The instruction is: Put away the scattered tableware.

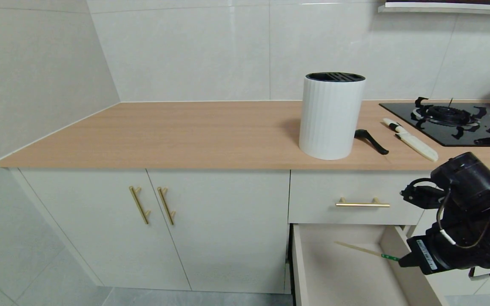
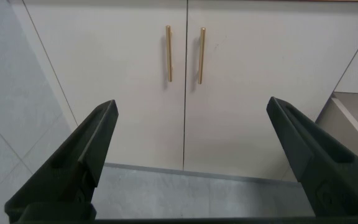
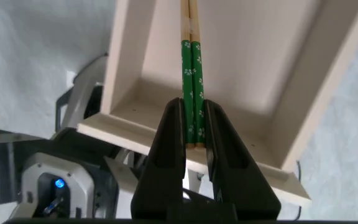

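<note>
Head view: the right gripper (image 1: 400, 258) is holding a pair of chopsticks (image 1: 362, 249) over the open drawer (image 1: 343, 276), and a knife (image 1: 411, 139) is lying on the surface (image 1: 185, 136). Left wrist view: the left gripper (image 2: 191, 109) is gaping wide, gripping nothing. Right wrist view: its fingers (image 3: 166, 137) are pinching the chopsticks' green ends
</note>
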Tool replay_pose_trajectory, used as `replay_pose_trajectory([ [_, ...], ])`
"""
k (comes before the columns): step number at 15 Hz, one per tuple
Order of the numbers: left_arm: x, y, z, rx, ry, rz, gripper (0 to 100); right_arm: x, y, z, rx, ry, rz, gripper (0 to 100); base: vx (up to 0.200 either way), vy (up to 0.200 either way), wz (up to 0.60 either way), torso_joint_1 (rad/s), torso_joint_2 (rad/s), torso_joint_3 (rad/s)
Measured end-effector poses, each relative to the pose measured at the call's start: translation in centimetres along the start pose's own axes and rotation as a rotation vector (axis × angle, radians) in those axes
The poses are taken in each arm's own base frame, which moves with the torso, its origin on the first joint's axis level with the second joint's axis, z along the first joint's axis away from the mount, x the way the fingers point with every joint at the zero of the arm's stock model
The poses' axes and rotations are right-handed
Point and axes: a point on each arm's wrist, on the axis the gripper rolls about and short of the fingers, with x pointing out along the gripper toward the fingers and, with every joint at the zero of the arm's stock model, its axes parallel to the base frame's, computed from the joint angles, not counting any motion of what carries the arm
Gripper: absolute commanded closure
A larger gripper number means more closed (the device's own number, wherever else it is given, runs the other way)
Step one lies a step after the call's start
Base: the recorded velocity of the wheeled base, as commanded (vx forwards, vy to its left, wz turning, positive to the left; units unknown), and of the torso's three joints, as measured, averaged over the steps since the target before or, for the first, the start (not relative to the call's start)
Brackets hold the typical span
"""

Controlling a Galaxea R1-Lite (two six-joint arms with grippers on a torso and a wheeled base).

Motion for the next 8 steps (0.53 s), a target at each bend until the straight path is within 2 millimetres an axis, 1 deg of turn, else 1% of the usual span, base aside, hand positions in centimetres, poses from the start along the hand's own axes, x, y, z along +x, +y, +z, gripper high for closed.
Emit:
replay_pose_trajectory([
  [2,0.0,0.0,0.0,0.0,0.0,0.0,0,1.5,-0.1,0.0,0.004,0.036,-0.01,100,0.0,0.0,0.0,0.0,0.0,0.0],
  [5,0.0,0.0,0.0,0.0,-0.001,0.001,0,2.5,-0.3,0.2,0.01,0.053,-0.016,100,0.0,0.0,0.0,-0.014,0.03,0.02],
  [8,0.0,0.0,0.0,0.0,0.0,0.001,0,2.9,-0.3,0.1,0.01,0.056,-0.017,100,0.0,0.0,0.0,-0.124,0.34,0.207],
])
